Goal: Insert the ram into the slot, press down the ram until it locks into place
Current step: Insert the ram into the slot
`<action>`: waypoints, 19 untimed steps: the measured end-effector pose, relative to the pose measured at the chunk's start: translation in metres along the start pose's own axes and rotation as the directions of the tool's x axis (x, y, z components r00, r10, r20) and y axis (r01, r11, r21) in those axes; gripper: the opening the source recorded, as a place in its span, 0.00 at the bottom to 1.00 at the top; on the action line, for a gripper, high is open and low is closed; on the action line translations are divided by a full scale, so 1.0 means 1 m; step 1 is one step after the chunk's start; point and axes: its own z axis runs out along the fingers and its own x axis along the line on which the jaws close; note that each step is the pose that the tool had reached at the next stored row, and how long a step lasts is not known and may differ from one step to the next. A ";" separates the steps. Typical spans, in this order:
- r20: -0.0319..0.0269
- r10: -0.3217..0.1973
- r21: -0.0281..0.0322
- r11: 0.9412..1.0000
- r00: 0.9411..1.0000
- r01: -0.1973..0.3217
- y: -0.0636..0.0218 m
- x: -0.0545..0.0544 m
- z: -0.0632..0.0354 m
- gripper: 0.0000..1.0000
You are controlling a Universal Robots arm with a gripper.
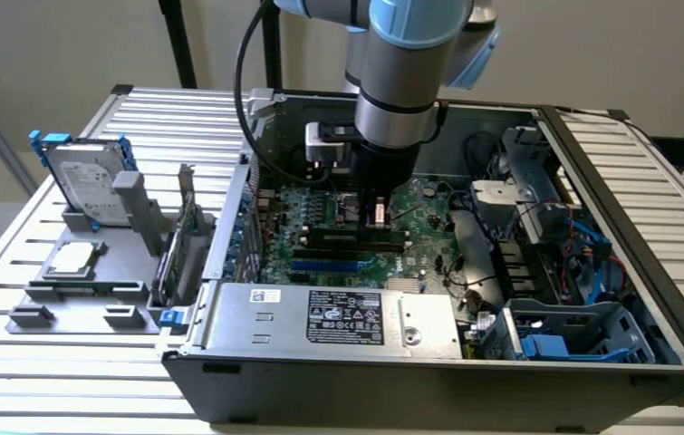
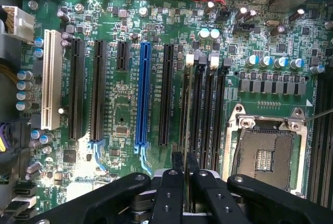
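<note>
Closest to the wrist camera we saw the black two-fingered gripper [image 2: 184,162]. Its fingers [image 2: 177,164] were drawn almost together and clamped on the ram [image 2: 186,115], the long thin green circuit-board stick. It faced us edge-on as a bare sliver, so its chips and label were hidden. The stick stood upright along the slot [image 2: 191,86], a long narrow black memory socket with a whitish end clip. This was the one of four alike that lay nearest the long blue plastic socket [image 2: 142,99]. We could not tell whether the stick's lower edge was fully seated or whether the clips were shut, and the fingers covered the near end of the slot. Beyond lay the large green motherboard [image 2: 119,115] and a square metal-framed processor socket [image 2: 265,156]. In the exterior view the grey-and-blue robot arm [image 1: 396,82] reached down into the open black computer case [image 1: 438,385] on the slatted metal desk [image 1: 63,372]. There the gripper [image 1: 380,217] was mostly hidden behind the wrist.
</note>
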 end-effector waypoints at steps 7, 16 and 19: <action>0.000 -0.006 0.001 1.000 1.000 0.006 0.0014 0.000 0.0034 0.14; -0.001 -0.009 0.002 1.000 1.000 0.009 0.0020 0.000 -0.0091 0.22; -0.001 -0.009 0.002 1.000 1.000 0.009 0.0025 0.000 -0.0211 0.22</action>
